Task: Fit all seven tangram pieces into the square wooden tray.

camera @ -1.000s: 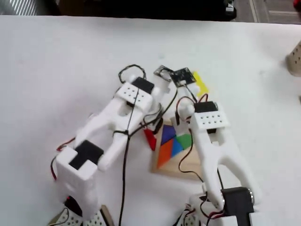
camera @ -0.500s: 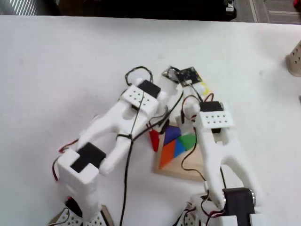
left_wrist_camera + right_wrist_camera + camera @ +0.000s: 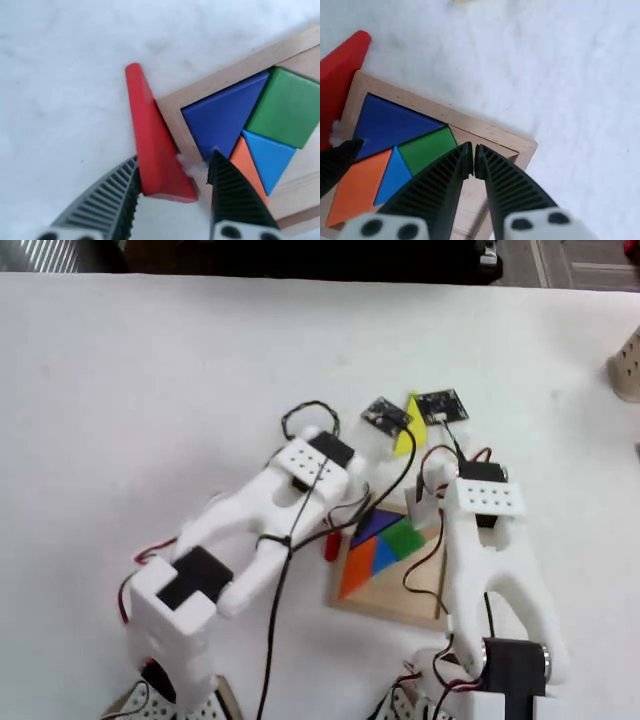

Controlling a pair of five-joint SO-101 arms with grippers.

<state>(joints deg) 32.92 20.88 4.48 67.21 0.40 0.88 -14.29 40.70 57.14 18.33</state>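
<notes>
The square wooden tray (image 3: 385, 605) (image 3: 225, 67) (image 3: 485, 130) holds a large blue triangle (image 3: 222, 117), a green square (image 3: 285, 107), a small blue triangle (image 3: 270, 157) and an orange parallelogram (image 3: 357, 187). A red triangle (image 3: 331, 542) (image 3: 150, 145) (image 3: 340, 65) stands on edge against the tray's outer rim. My left gripper (image 3: 340, 525) (image 3: 175, 162) is open and straddles it, one finger on the table side and the other over the blue triangle. My right gripper (image 3: 425, 512) (image 3: 472, 150) is shut and holds nothing, above the tray's bare corner beside the green square. A yellow piece (image 3: 407, 430) lies beyond the tray.
Loose black and red cables (image 3: 275, 570) trail from both arms across the table in front of the tray. A beige object (image 3: 628, 365) stands at the right edge. Open white tabletop (image 3: 150, 370) stretches to the left and far side.
Both arms have shifted right and nearer, and the tray slid slightly right. The red triangle has tipped up onto its edge against the rim. More of the yellow piece shows.
</notes>
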